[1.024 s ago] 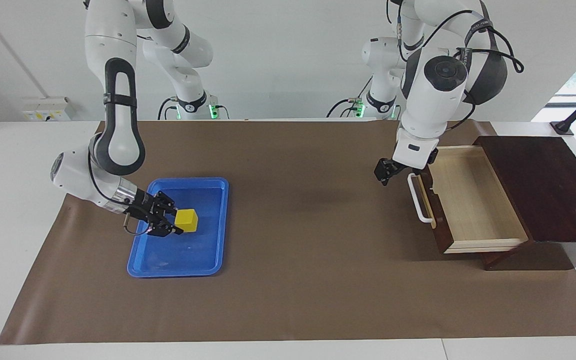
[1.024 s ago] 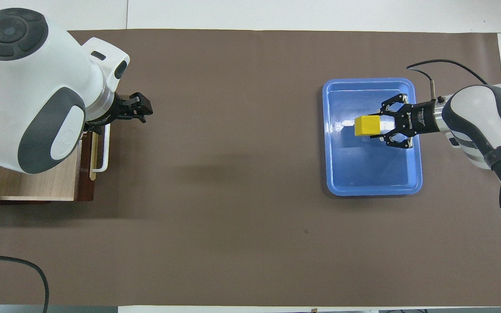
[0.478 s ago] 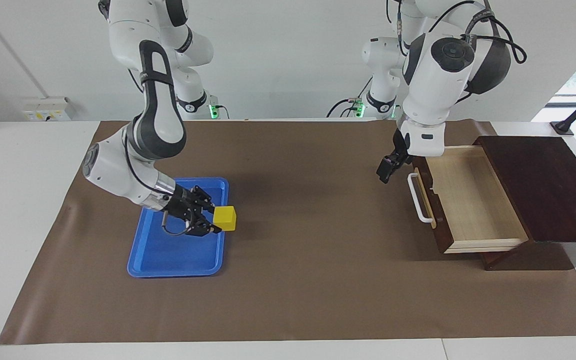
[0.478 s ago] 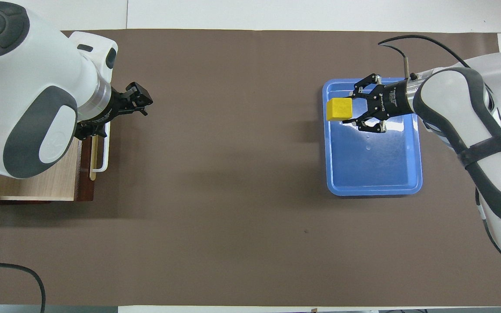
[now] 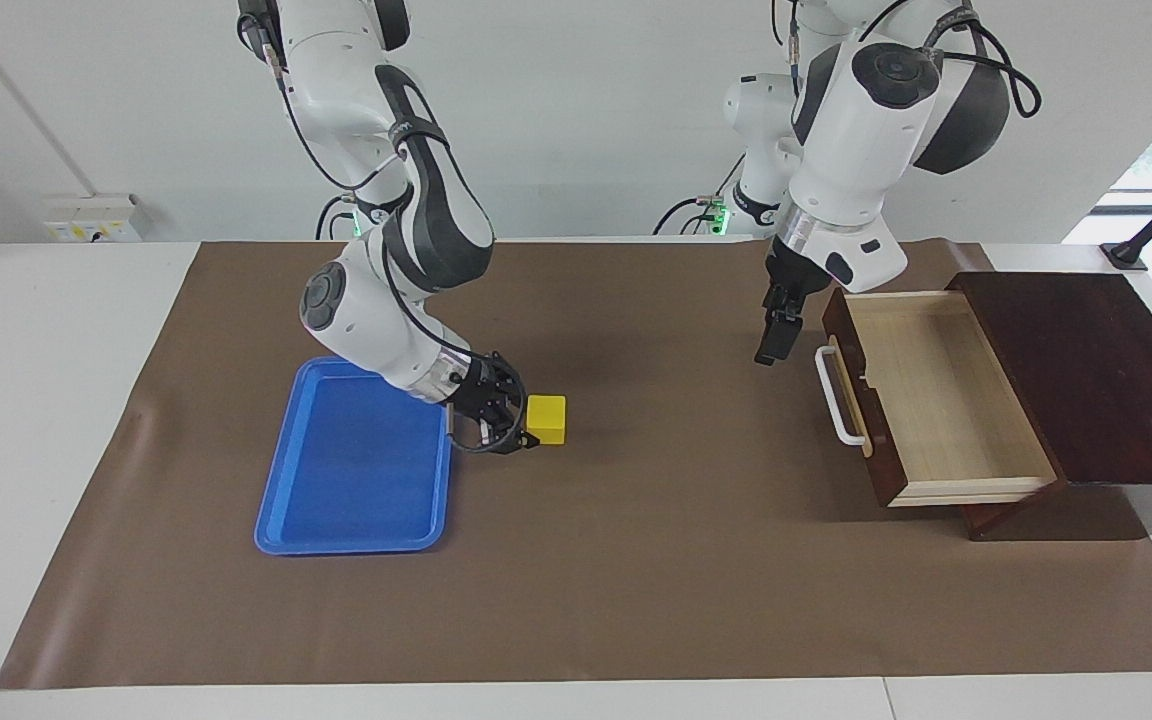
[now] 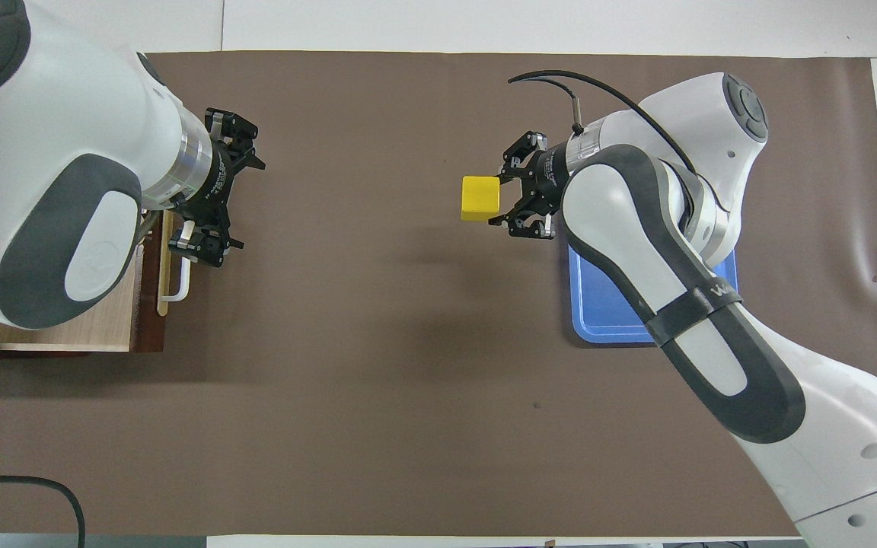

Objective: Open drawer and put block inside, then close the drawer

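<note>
Block (image 5: 546,419) (image 6: 480,198) is now out of the blue tray (image 5: 351,470) (image 6: 606,320): one second ago it was between the fingers over the middle of the tray, half a second ago over the tray's edge, and now it hangs over the bare brown mat (image 5: 636,560) (image 6: 377,380), just beside the tray on the side toward the left arm's end of the table. The right gripper (image 5: 524,425) (image 6: 501,199) grasps it at the fingertips, so the cube sticks out in front of the fingers. The right arm has swung inward with it, and its elbow now covers a big part of the tray in the overhead view.

The left gripper (image 5: 769,345) (image 6: 214,186) has turned since the earlier pictures and risen a little. It hangs over the mat just beside the white handle (image 5: 839,395) (image 6: 180,285) of the drawer (image 5: 946,400) (image 6: 65,327), not touching it; in the overhead view its fingers stand spread apart and hold nothing. The drawer stays pulled out of its dark box (image 5: 1086,370), and its pale inside is bare.

By count: one block, one tray, one drawer in one box, two grippers.
</note>
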### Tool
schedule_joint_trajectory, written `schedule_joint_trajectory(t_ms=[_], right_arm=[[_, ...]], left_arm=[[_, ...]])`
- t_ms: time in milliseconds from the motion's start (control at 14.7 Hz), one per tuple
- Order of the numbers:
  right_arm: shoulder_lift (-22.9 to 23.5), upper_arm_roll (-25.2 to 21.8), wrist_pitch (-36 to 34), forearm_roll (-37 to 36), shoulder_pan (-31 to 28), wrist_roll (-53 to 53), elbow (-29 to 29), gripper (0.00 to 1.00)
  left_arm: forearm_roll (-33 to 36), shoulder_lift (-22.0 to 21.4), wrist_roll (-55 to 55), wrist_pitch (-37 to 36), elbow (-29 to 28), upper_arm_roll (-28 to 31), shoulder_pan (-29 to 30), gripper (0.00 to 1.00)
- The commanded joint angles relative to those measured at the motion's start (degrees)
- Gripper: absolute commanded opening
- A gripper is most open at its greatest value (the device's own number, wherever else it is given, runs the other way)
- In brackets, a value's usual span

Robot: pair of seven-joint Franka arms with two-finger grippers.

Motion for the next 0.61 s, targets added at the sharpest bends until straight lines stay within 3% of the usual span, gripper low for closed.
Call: schedule_joint_trajectory(t_ms=[0,205,410,546], right_arm=[[0.9,0.1,1.4,2.1,0.7,1.4,1.4,0.00],[0.9,0.1,2.9,3.3,1.9,2.5,1.5,0.00],[1.0,0.2,4.0,4.8,2.8,2.6,1.5,0.00],[1.0,0.1,4.3,4.8,3.2,2.6,1.4,0.00]], left_arm=[[-0.8,2.0,-11.1,1.4,0.8,0.6,-2.1,1.00],[0.6,9.3,-22.7,1.4,6.7,1.2,-7.2,1.00],[2.1,13.9,-24.3,1.3,12.9,1.3,-9.6,1.00],[2.6,20.9,-24.7,-1.7,21.1,2.1,-12.9,1.00]])
